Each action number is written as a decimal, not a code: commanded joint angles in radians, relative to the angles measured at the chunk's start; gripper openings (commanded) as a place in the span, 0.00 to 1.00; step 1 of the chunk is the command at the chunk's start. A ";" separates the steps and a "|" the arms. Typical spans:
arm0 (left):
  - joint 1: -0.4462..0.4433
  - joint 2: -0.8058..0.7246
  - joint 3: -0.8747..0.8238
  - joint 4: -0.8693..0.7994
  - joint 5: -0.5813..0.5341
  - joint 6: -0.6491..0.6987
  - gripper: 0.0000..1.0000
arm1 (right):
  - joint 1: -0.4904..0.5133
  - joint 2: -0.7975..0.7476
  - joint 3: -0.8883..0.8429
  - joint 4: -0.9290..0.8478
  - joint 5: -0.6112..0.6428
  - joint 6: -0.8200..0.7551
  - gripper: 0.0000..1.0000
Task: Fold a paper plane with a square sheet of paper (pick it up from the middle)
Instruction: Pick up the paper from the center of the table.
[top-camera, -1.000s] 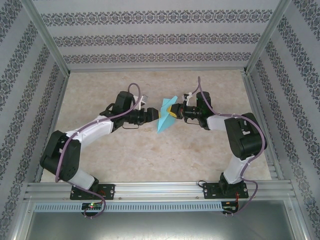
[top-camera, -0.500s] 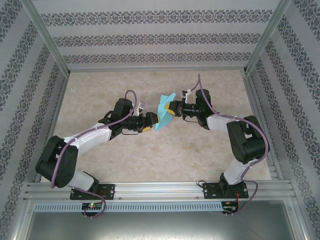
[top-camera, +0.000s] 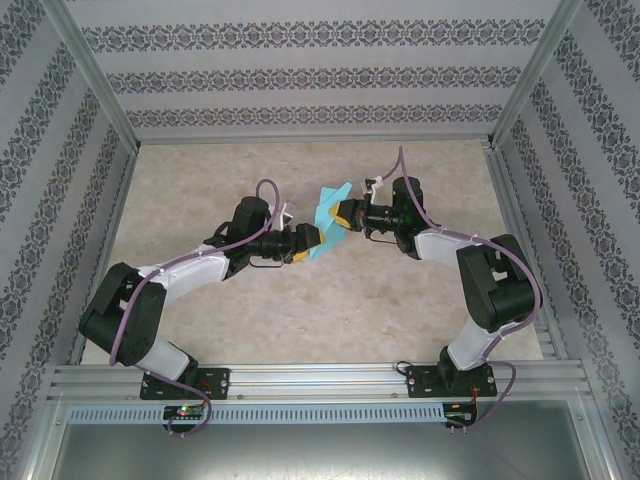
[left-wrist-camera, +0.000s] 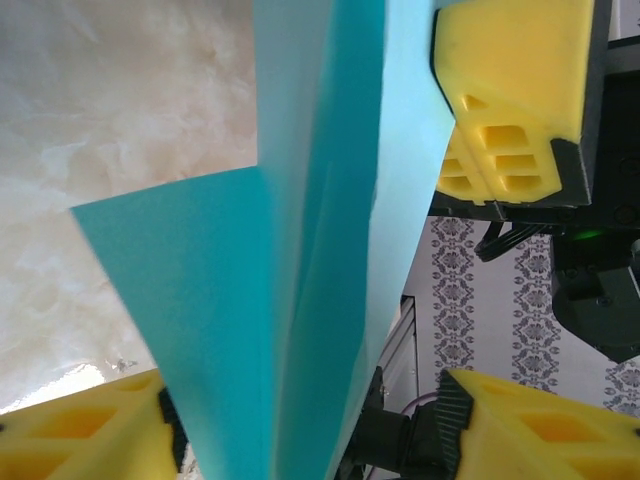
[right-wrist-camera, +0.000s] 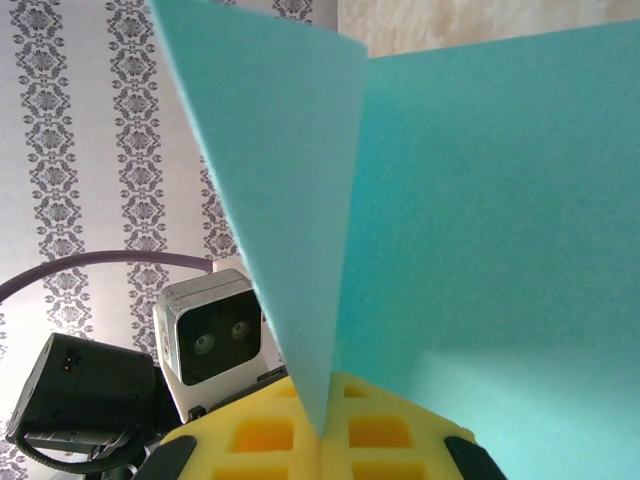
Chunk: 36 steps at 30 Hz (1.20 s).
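Above the table (top-camera: 400, 300), right claw (top-camera: 343, 214) pinches folded turquoise paper (top-camera: 326, 212); left claw (top-camera: 308, 243) straddles it, jaws apart.

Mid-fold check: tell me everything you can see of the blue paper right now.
The paper is thin, matte turquoise, folded into layered flaps with sharp creases. One flap stands out from the main panel. It hangs in the air over the middle of the table, roughly on edge. The right claw is shut on one side, pinching it between yellow pads. The left claw is open around the opposite side, the sheet between its jaws; whether they touch it is unclear.
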 joint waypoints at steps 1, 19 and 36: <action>-0.010 0.001 0.036 0.070 0.027 -0.015 0.61 | 0.011 -0.027 0.025 0.026 -0.003 0.007 0.00; -0.009 0.004 0.065 -0.009 0.031 0.041 0.24 | 0.012 0.010 0.030 0.030 -0.008 -0.001 0.00; -0.008 -0.006 0.090 -0.101 0.012 0.094 0.10 | 0.005 0.026 0.031 -0.019 0.003 -0.050 0.19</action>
